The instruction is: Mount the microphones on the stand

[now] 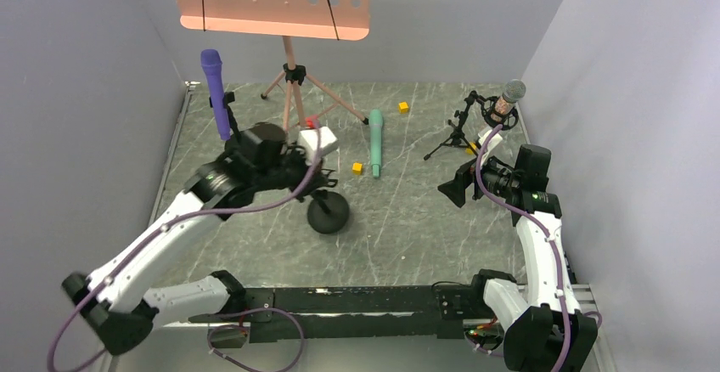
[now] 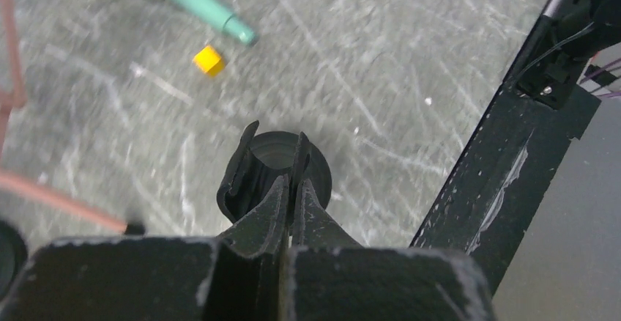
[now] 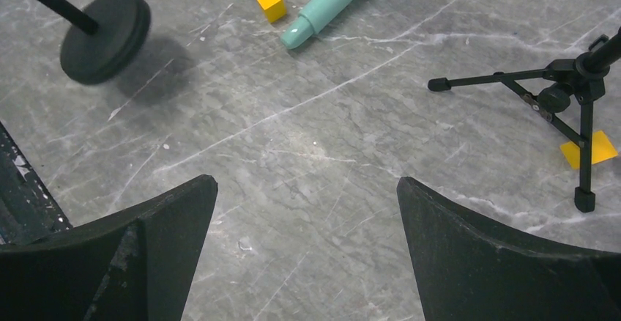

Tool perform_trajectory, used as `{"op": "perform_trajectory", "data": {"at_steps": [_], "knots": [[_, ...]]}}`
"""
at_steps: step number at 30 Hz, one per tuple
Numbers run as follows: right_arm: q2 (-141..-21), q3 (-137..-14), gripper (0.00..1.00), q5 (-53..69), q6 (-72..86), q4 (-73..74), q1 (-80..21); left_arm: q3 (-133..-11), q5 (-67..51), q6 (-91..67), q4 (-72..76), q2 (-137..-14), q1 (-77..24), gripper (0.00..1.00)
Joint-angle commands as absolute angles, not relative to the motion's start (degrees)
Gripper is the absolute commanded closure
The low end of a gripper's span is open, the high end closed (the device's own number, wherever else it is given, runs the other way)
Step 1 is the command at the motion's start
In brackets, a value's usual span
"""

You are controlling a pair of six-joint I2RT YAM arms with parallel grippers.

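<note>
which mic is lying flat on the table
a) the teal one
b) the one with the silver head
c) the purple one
a: the teal microphone lies flat on the table, while the purple one stands upright at the left and the silver-headed one sits up in the small tripod.

Both the left arm (image 1: pixel 161 240) and the right arm (image 1: pixel 537 240) have white link shells joined by black joints, and each is trailed by a purple cable (image 1: pixel 255 208). A black rail (image 1: pixel 357 304) along the bottom of the frame links their bases. The left fingers (image 2: pixel 265 215) and right fingers (image 3: pixel 165 248) are matte black wedges, pale-scuffed at the edges.
</note>
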State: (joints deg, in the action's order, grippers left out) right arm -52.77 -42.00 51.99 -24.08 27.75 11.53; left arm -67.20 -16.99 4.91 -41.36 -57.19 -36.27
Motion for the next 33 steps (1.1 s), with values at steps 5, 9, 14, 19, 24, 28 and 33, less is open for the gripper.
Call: {"op": "perform_trajectory", "data": {"at_steps": [5,9,14,19,24,28,33], "knots": [[-53.17,-43.15,0.0,50.72,-25.64,25.88,11.25,-78.04,-10.09,7.97,-29.03,-73.17,-48.41,1.0],[-53.58,-43.0,0.0,50.37,-25.72,25.75,11.17,-79.23,-10.28,8.0,-27.79,-77.38,-50.66,1.0],[-54.3,-42.98,0.0,50.11,-25.75,25.75,11.15,-79.71,-7.93,6.01,-27.93,-79.92,-52.97,0.73],[-54.96,-42.68,0.0,49.93,-25.75,25.49,11.16,-78.93,-7.62,2.31,-26.03,-78.98,-53.26,0.38],[-55.63,-42.47,0.0,49.83,-25.74,25.32,11.17,-77.14,-5.97,1.52,-23.69,-74.35,-53.31,0.26],[-55.43,-41.98,0.0,51.12,-26.06,24.74,11.12,-70.0,-0.74,2.02,-20.44,-66.05,-51.96,0.06],[-54.8,-41.02,0.0,55.49,-27.11,22.8,9.95,-53.12,-19.83,-10.93,-11.38,-51.26,-31.67,0.01]]}}
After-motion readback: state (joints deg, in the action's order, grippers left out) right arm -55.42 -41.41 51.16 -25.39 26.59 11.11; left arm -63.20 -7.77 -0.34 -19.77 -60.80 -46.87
